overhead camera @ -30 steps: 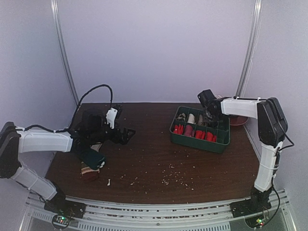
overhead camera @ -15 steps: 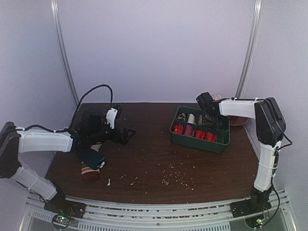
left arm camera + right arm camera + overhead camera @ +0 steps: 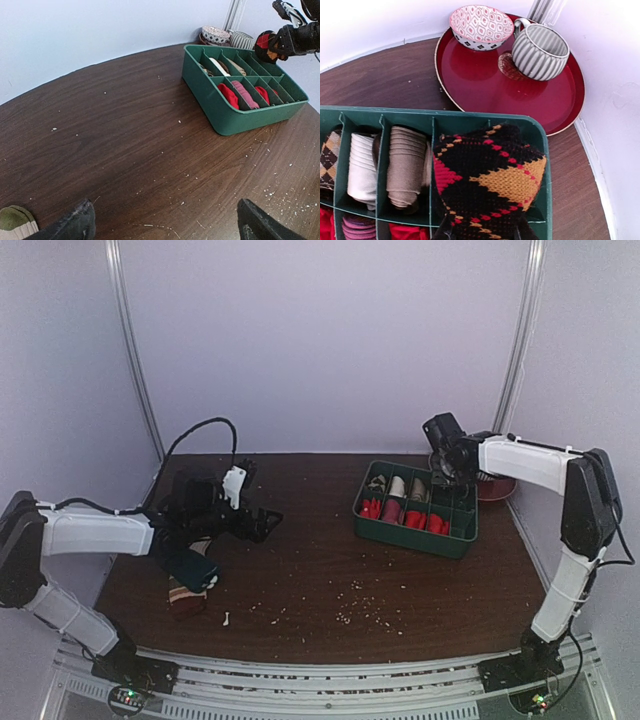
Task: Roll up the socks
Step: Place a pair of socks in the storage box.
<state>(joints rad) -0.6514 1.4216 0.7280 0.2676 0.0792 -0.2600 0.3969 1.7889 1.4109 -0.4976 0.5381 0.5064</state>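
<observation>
Right gripper [image 3: 447, 468] is up at the far end of the table, jaws part-closed and clamped on the black knitted sock bundle with red, orange and yellow argyle diamonds [image 3: 487, 185]. The bundle bulges out ahead of the fingers, rolled up tight. Directly beneath it sits the green plastic divided tray [image 3: 415, 536], and the bundle hangs over the tray's far corner compartment. In the slots to the gripper's left are a rolled white sock [image 3: 362, 165] and a rolled beige ribbed sock [image 3: 406, 165]. Beyond the gripper, against the wall, a round glossy red plate [image 3: 480, 85] carries a small red-and-white patterned bowl [image 3: 481, 26] and a grey ribbed mug [image 3: 540, 52]. Over on the other side, the left gripper [image 3: 165, 227] hangs low over the dark brown wooden table [image 3: 125, 130], fingers spread as wide as they go, nothing between them. Behind it, back toward its own arm's base, a dark reddish sock with a pale band [image 3: 186, 597] lies on the wood; its colours are hard to make out.
</observation>
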